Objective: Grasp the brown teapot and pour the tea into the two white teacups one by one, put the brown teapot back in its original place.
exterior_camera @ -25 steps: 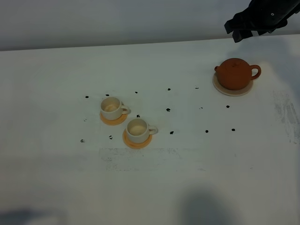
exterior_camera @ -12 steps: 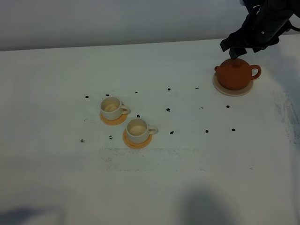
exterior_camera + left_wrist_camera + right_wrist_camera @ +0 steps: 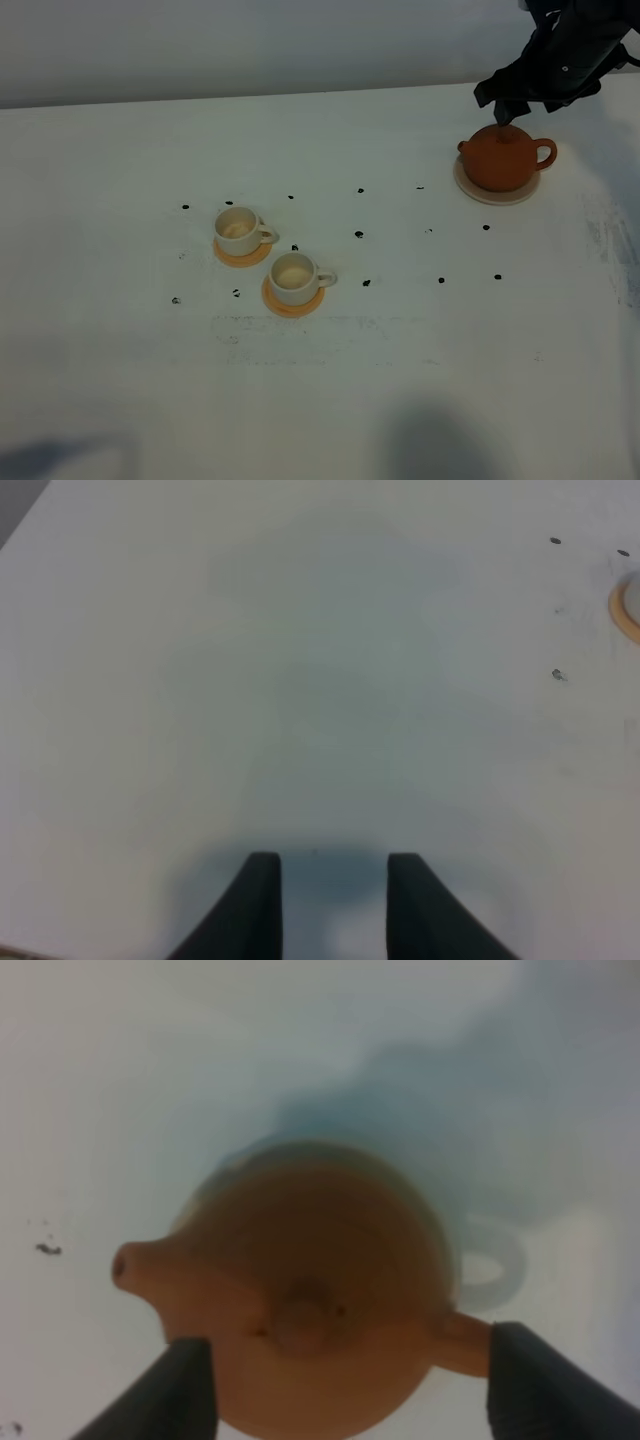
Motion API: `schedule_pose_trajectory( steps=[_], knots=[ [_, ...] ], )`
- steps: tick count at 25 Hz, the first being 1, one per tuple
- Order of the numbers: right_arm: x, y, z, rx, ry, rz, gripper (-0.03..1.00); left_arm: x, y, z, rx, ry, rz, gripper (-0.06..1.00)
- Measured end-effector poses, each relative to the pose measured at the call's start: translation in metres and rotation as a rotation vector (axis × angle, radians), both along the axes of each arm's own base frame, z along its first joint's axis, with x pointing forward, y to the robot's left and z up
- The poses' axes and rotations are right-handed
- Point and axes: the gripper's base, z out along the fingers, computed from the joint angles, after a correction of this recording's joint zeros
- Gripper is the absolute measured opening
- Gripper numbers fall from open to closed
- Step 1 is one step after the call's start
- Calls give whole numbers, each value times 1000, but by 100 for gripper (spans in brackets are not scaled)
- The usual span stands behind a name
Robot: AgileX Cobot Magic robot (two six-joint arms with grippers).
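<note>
Reddish-brown clay: the brown teapot point(image 3: 500, 160) stands upright, lid on, on the pale beige disc point(image 3: 492, 198) at the far right of the table point(image 3: 400, 400)
Right gripper point(image 3: 503, 106): spread wide, holding nothing; it hangs just above the pot, tips near the lid knob
Direction: the pot lies straight below it; the right wrist view shows one finger on the spout side, the other just beside the handle
Long axis: spout to handle runs across the table, handle toward the robot's right; roughly in line with the gap between the jaws
Nearer arm: the right, by far; the left gripper point(image 3: 335, 905) is parted over bare table, gripping nothing
Cups: the two white teacups point(image 3: 238, 230) point(image 3: 293, 275) sit on orange coasters point(image 3: 243, 258), well apart from the pot, leftward
Judgement: probably a rise and a shift to the right, away from the pot, without closing on it
</note>
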Motion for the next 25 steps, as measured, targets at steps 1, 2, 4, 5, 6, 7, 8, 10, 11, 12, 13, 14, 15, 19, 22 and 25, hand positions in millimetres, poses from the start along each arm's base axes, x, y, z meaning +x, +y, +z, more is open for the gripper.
schedule_pose_trajectory(
  steps=[1,2,4,5,6,7,8,10,11,12,13,14,15,19,22,25],
  knots=[
    [0,0,0,-6,2,1,56,0,0,0,0,0,0,25],
    [0,-1,0,-11,5,1,56,0,0,0,0,0,0,25],
    [-1,-2,2,-27,13,4,56,0,0,0,0,0,0,25],
    [-1,-2,5,-30,14,4,56,0,0,0,0,0,0,25],
    [0,-3,9,-37,11,6,56,0,0,0,0,0,0,25],
    [1,-4,15,-47,-1,7,56,0,0,0,0,0,0,25],
    [2,-5,22,-36,-11,1,56,0,0,0,0,0,0,25],
    [6,-13,36,25,-39,-28,56,0,0,0,0,0,0,25],
    [9,-18,43,47,-62,-41,56,0,0,0,0,0,0,25],
    [11,-26,48,63,-78,-58,56,0,0,0,0,0,0,25],
    [13,-35,51,68,-87,-70,56,0,0,0,0,0,0,25],
    [13,-43,53,67,-95,-76,56,0,0,0,0,0,0,25],
    [14,-48,51,61,-92,-73,56,0,0,0,0,0,0,25],
    [17,-54,33,45,-34,7,56,0,0,0,0,0,0,25],
    [18,-48,19,67,-3,112,56,0,0,0,1,0,-1,25],
    [18,-46,18,53,-9,199,56,0,0,0,2,0,-1,25]
  ],
)
